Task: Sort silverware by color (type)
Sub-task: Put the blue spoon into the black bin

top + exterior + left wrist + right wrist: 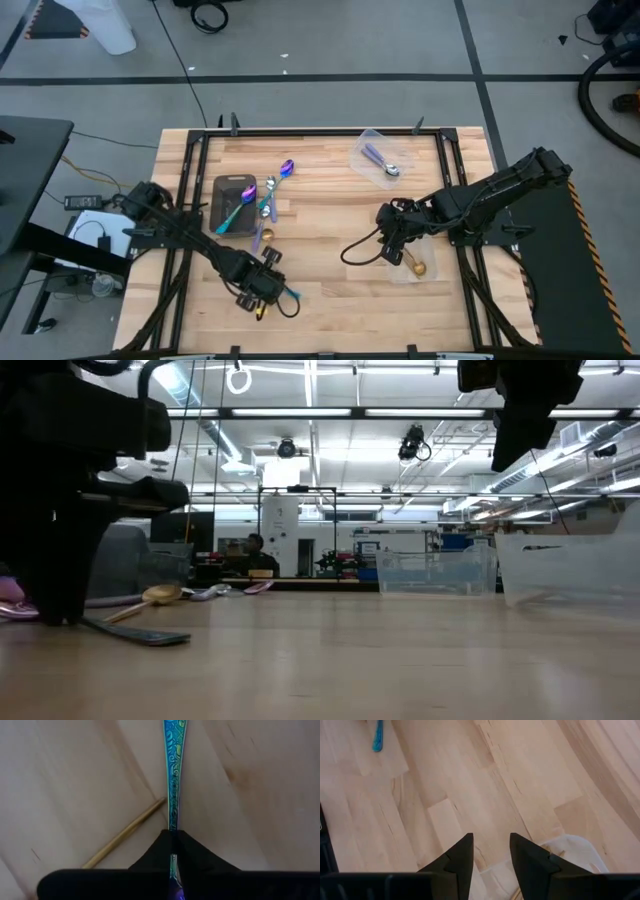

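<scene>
- The left wrist view is showing what the other views are not: the left gripper [173, 851] is pinching the teal spoon handle [172, 775] between its 2 closed fingers, the patterned handle running straight away from the camera, with a gold handle [127, 838] lying slantwise on the wood beside it.
- In the high view the left gripper [262, 288] is sitting low at the near-left part of the table [330, 300], the teal handle tip [291, 296] poking out toward the right and a bit of gold [260, 311] showing under the fingers.
- The right gripper [392, 236] is hovering at the right side beside a clear container [430, 255] holding a gold spoon [415, 266]; the right wrist view is showing its fingers [462, 857] standing apart with nothing between them.
- A dark tray [232, 185] at the left is holding an iridescent spoon [236, 210], its long axis slanting from far-right to near-left.
- 4 more spoons are lying just right of the tray: a purple-blue one [284, 172], 2 silver ones [267, 198], and a gold one [256, 240].
- A second clear container [372, 140] at the far right is holding a silver spoon with a lilac handle [382, 162], bowl toward the near-right.
- The low view is looking across the pale wood table into a large lit workshop, with a gold spoon bowl [160, 595] and the clear containers [435, 572] on the surface.
</scene>
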Motion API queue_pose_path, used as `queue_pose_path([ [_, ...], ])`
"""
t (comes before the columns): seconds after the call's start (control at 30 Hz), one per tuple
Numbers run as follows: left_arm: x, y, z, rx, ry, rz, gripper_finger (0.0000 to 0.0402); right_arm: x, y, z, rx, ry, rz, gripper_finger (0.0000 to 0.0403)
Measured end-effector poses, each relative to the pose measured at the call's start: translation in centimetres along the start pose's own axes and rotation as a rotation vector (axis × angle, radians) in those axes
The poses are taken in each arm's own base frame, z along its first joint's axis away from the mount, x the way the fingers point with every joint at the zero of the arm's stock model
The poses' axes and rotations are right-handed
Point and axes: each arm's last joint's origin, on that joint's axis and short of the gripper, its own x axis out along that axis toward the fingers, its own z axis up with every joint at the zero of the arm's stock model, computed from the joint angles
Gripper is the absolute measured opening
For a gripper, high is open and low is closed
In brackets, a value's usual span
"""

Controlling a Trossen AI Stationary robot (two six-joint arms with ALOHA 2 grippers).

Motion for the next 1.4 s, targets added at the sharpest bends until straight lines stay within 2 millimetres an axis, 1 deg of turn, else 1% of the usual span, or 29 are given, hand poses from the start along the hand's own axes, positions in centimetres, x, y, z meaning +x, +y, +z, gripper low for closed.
queue_pose_path([
  [0.2,-1.5,-0.7,0.6,0.035,-0.005,0.029,0.0017,0.0,0.0,0.0,0.012,0.000,0.000,0.0137],
  [0.23,-1.9,-0.7,0.6,0.036,-0.010,0.030,0.0017,0.0,0.0,0.0,0.019,0.000,0.001,0.0137],
  [0.3,-3.2,-0.7,1.1,0.029,-0.073,0.036,0.0017,0.0,0.0,0.0,0.035,0.001,0.003,0.0137],
  [0.47,-5.1,-0.2,1.0,0.027,-0.130,0.066,0.0017,0.0,0.2,-0.1,0.050,0.001,0.010,0.0137],
  [0.8,-10.0,1.2,0.3,0.012,-0.295,0.154,0.0017,-0.2,1.2,0.1,0.044,-0.061,0.078,0.0137],
  [0.93,-12.0,1.9,-0.3,-0.011,-0.362,0.191,0.0017,-0.2,1.3,0.3,0.043,-0.081,0.087,0.0137],
  [1.07,-13.6,2.7,-0.8,-0.017,-0.413,0.229,0.0017,-0.4,1.5,0.6,-0.008,-0.139,0.093,0.0137],
  [1.27,-14.8,4.8,-1.4,-0.051,-0.437,0.280,0.0017,-1.8,1.2,1.5,-0.107,-0.310,0.053,0.0137],
  [1.4,-15.2,6.6,-1.8,-0.092,-0.438,0.316,0.0017,-3.4,0.6,2.0,-0.134,-0.412,0.033,0.0137],
])
